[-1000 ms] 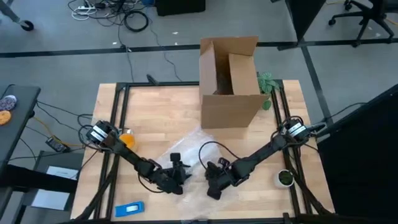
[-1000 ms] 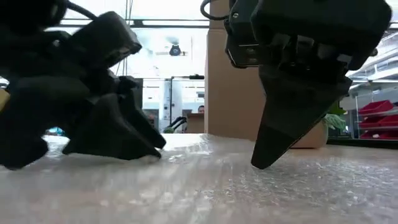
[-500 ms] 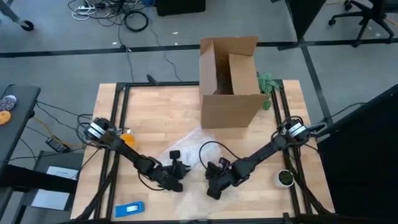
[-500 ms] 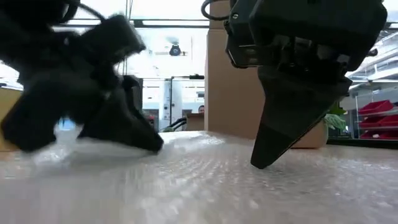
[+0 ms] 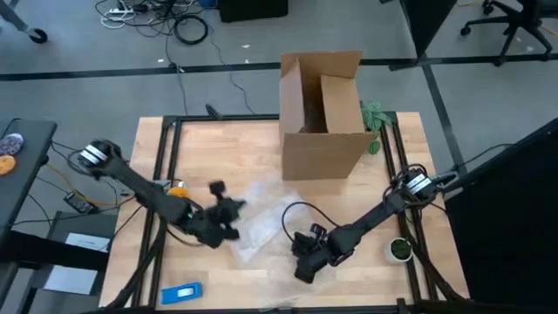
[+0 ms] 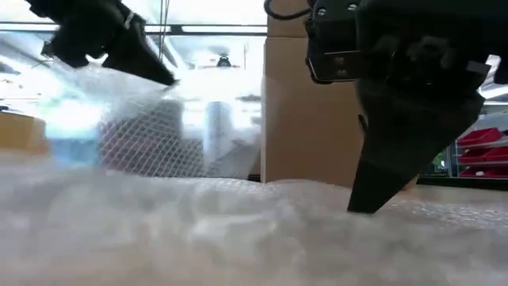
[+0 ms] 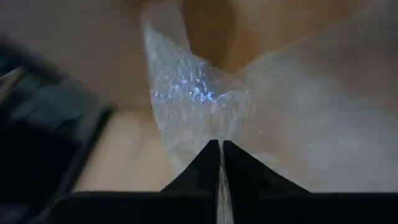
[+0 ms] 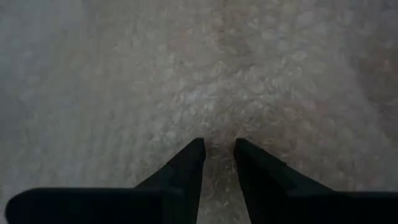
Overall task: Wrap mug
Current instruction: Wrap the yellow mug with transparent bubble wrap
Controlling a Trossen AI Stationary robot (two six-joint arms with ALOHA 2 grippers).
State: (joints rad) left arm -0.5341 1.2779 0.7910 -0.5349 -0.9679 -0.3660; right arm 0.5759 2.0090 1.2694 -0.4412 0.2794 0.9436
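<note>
The left hand (image 5: 228, 208) (clamped on the bubble wrap (image 5: 261, 218)) lifts it beside the box (image 5: 321, 113); a hard tug could rip it

From overhead we look straight down on the whole desk (image 5: 227, 153), the cardboard box (image 5: 321, 118) in the upper middle of the frame. Our low camera sits at desk height, pressed close to the bubble wrap (image 6: 238, 230) and facing level toward that same box (image 6: 305, 119), which both views share. Each wrist camera peers past its own end effector, with the wrap (image 8: 205, 81) filling the right one's frame.
</note>
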